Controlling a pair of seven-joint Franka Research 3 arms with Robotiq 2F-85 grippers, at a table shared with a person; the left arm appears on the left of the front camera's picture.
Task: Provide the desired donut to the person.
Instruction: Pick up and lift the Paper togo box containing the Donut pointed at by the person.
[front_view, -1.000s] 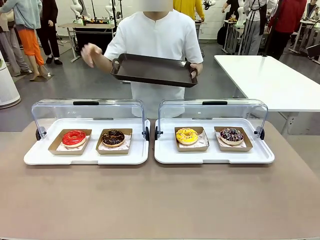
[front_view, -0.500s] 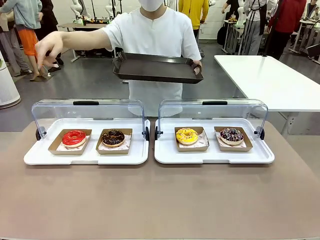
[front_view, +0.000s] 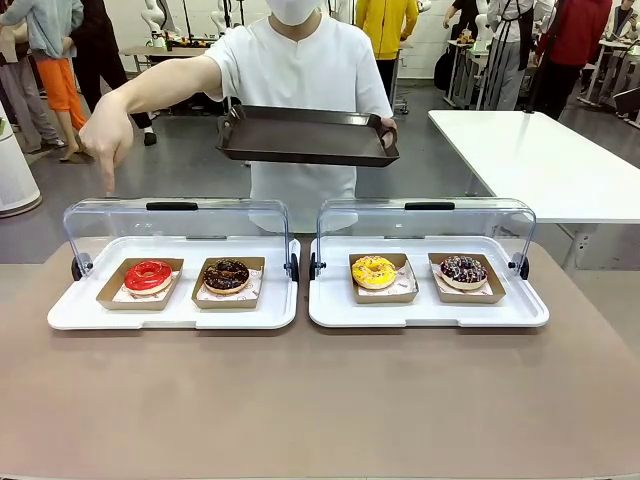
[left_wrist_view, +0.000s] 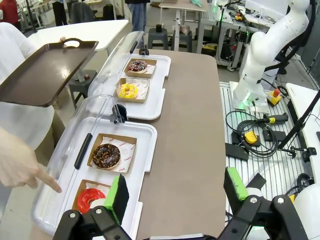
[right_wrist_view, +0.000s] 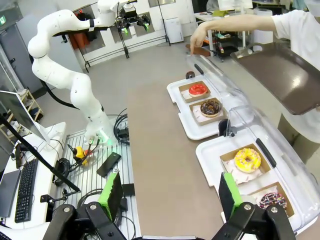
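Pointing at red donut (front_view: 148, 275), person's outstretched hand (front_view: 105, 138) (tray (front_view: 305, 137) in other), left gripper (left_wrist_view: 177, 189), right gripper (right_wrist_view: 170, 192) spread.

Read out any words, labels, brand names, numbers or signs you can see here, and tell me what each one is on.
No text here can be read.
Paper liner under the chocolate donut: faint print, too small to read; the liners under the other donuts are the same.
Small green sign on the wall, in the right wrist view: too small to read.
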